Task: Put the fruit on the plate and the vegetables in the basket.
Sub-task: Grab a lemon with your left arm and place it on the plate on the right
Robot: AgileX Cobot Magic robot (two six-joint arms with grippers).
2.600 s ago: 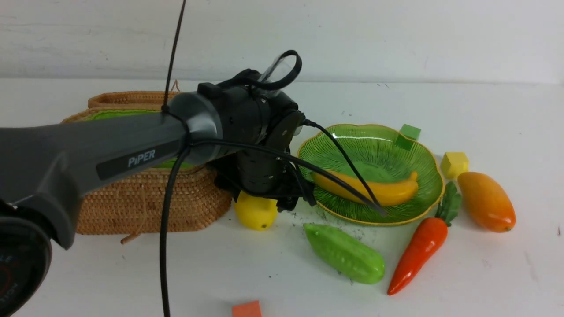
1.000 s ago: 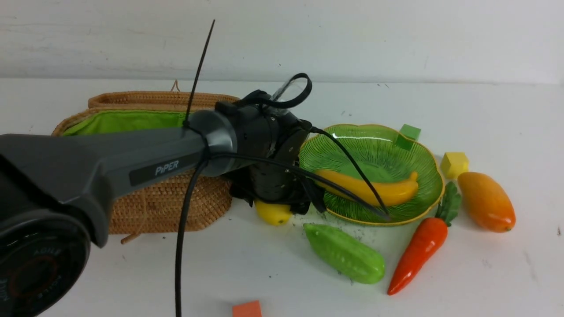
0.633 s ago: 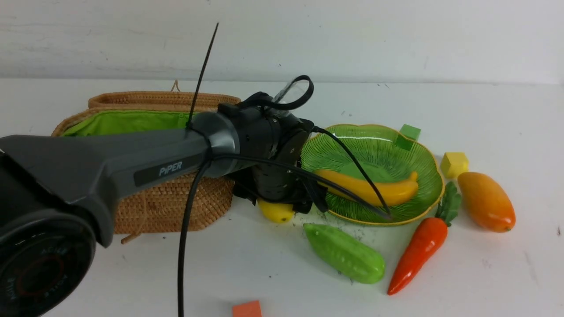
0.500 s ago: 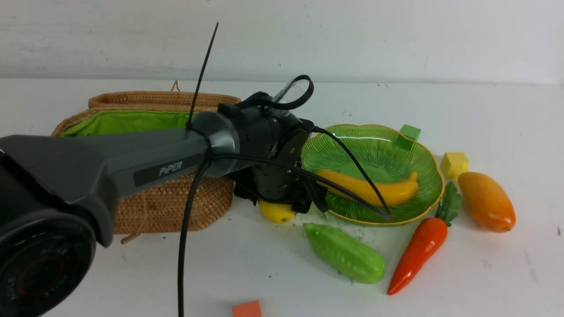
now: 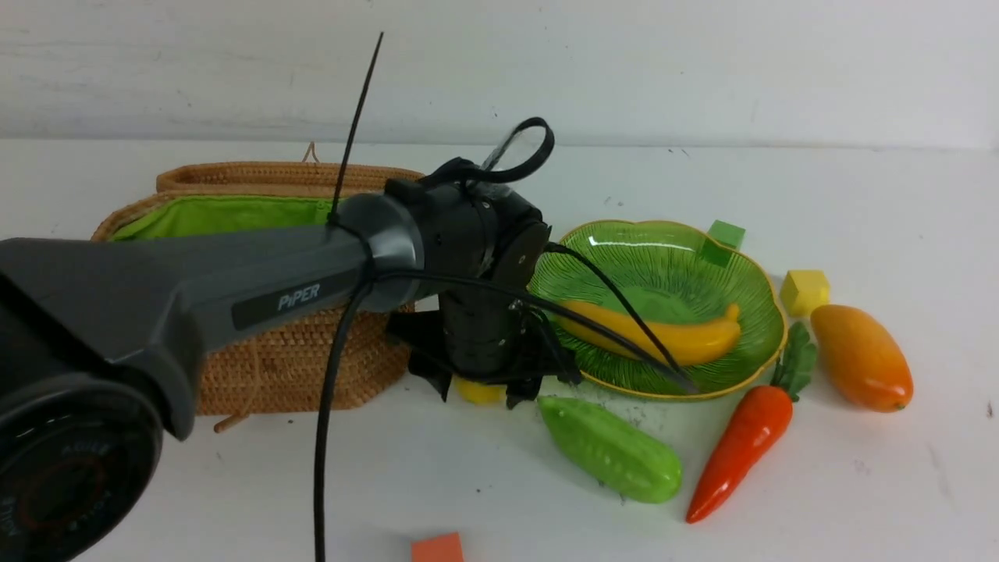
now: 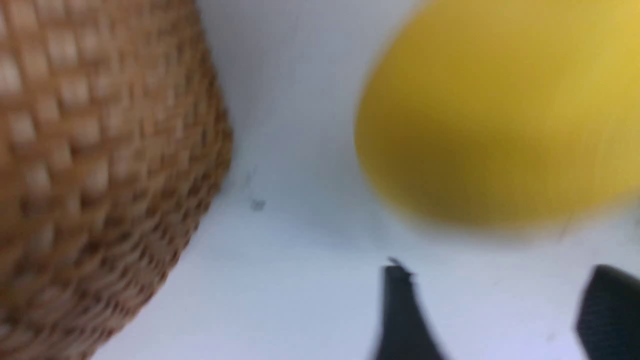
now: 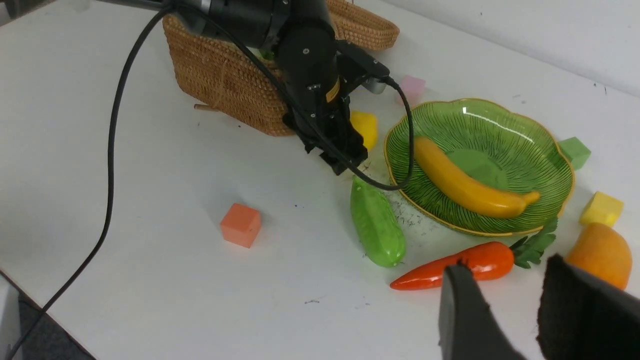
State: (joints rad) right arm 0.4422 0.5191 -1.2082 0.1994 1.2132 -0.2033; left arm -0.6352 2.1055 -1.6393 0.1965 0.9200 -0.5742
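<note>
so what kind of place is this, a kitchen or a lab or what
Probably a robot lab bench, not a kitchen: a white table against a plain wall, a cabled robot arm reaching over it, and glossy toy produce like the banana on the plate.

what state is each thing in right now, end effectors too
basket, lid open
plate, one fruit in it
banana, lying in the plate
lemon, on the table beside the basket
mango, on the table, outside the plate
gourd, on the table
carrot, on the table
left end effector, open, tips near the lemon
right end effector, open, empty
</note>
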